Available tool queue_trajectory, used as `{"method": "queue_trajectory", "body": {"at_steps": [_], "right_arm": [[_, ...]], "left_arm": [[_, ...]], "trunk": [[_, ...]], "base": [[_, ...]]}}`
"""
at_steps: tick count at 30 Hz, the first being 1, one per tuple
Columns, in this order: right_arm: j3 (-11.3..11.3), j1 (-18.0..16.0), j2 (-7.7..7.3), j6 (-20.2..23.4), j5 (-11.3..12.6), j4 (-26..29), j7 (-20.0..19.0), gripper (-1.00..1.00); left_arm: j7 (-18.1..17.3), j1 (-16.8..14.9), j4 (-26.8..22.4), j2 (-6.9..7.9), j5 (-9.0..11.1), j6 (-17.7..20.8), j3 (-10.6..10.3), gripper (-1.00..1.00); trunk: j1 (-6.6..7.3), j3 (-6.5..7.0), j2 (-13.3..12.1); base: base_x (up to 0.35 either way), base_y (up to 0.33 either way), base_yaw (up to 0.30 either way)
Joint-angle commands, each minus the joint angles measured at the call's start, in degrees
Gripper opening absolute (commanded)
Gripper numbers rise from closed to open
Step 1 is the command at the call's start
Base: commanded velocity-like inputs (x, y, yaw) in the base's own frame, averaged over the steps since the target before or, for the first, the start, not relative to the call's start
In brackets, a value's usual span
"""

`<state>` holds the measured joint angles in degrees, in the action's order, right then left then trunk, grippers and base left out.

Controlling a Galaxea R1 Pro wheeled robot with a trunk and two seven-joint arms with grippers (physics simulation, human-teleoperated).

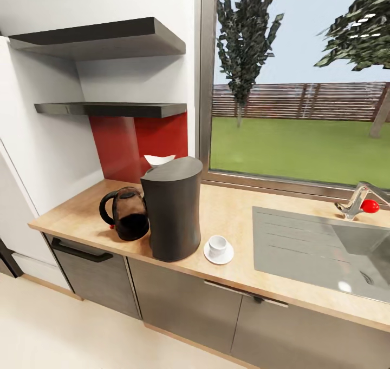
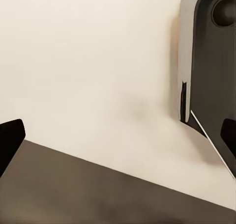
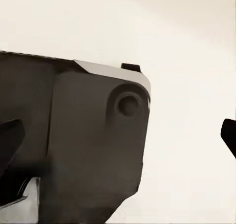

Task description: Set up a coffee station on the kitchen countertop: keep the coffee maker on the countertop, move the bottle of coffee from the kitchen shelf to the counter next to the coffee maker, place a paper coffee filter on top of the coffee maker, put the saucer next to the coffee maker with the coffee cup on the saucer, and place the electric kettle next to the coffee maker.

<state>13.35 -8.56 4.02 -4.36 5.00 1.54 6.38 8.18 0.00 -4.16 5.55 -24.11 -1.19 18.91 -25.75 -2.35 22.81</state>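
Dark grey, the coffee maker [image 1: 173, 215] is standing on the kitchen countertop [image 1: 233, 212]; I'm seeing the paper coffee filter [image 1: 158, 159] sitting at its top edge, the electric kettle [image 1: 125, 213] touching one side, the coffee cup [image 1: 218, 244] on its saucer [image 1: 219, 254] just beside the other. Both grippers' fingertips are sitting spread wide at my wrist views' edges, holding nothing.

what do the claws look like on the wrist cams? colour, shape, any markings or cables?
Little shows. In the left wrist view, two black fingertips sit at opposite edges, plain and matte. The right wrist view shows the same: dark, tapered fingertips at the frame edges. No markings, cables or labels are visible. The dark grey, rounded panel with a pale edge looks like the robot's own body.
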Motion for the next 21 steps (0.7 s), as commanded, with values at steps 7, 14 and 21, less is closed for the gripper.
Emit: {"method": "queue_trajectory", "body": {"at_steps": [7, 14, 21], "right_arm": [[0.4, 0.0, -0.14, 13.0, 10.2, 0.0, -2.9, 1.0], [0.5, 0.0, -0.24, 13.9, 13.4, -0.1, -2.8, 1.0], [0.6, 0.0, -1.82, 14.0, 13.4, -0.1, -2.5, 1.0]], "left_arm": [[0.1, 0.0, 0.0, -0.01, -0.3, 0.1, 1.2, 1.0], [0.2, 0.0, 0.0, -0.01, -0.2, 0.4, 1.5, 1.0], [0.3, 0.0, 0.0, -0.01, -0.2, 0.5, 1.5, 1.0]], "trunk": [[-0.03, -0.11, 0.1], [-0.03, -0.11, 0.1], [-0.03, -0.11, 0.1]], "base": [[0.0, 0.0, 0.0], [0.0, 0.0, 0.0], [0.0, 0.0, 0.0]]}}
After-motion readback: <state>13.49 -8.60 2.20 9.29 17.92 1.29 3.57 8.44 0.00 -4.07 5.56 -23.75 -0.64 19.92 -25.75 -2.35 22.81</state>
